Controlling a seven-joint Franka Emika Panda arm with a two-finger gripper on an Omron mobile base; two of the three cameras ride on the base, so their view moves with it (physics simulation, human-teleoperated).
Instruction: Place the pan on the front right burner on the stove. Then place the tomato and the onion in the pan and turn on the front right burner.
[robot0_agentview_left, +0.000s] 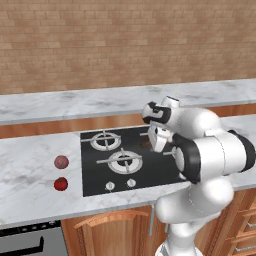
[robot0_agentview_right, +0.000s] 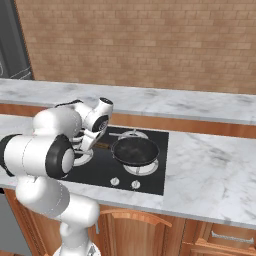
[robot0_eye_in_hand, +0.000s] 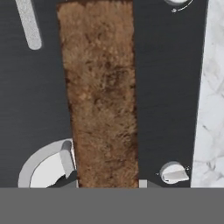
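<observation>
The black pan (robot0_agentview_right: 135, 151) sits over the front right burner (robot0_agentview_right: 145, 170) of the black stove (robot0_agentview_right: 100, 172); whether it rests on the grate I cannot tell. Its brown wooden handle (robot0_eye_in_hand: 103, 96) points left. My gripper (robot0_eye_in_hand: 107, 183) is shut on that handle, which fills the space between the finger tips. From the base, the gripper (robot0_agentview_right: 91, 144) hangs under the bent white wrist, left of the pan. On the marble counter left of the stove (robot0_agentview_left: 95, 170) lie the dull maroon onion (robot0_agentview_left: 61, 161) and, nearer the front edge, the glossy red tomato (robot0_agentview_left: 60, 184), both far from the gripper (robot0_agentview_left: 150, 142).
Two left burners (robot0_agentview_left: 105, 140) (robot0_agentview_left: 125, 161) stand bare. White knobs (robot0_agentview_left: 110, 185) (robot0_agentview_right: 135, 184) line the stove's front; one knob (robot0_eye_in_hand: 174, 173) is close beside the handle. A raised marble ledge (robot0_agentview_left: 75, 102) and brick wall run behind. Bare counter (robot0_agentview_right: 210, 165) lies to the right.
</observation>
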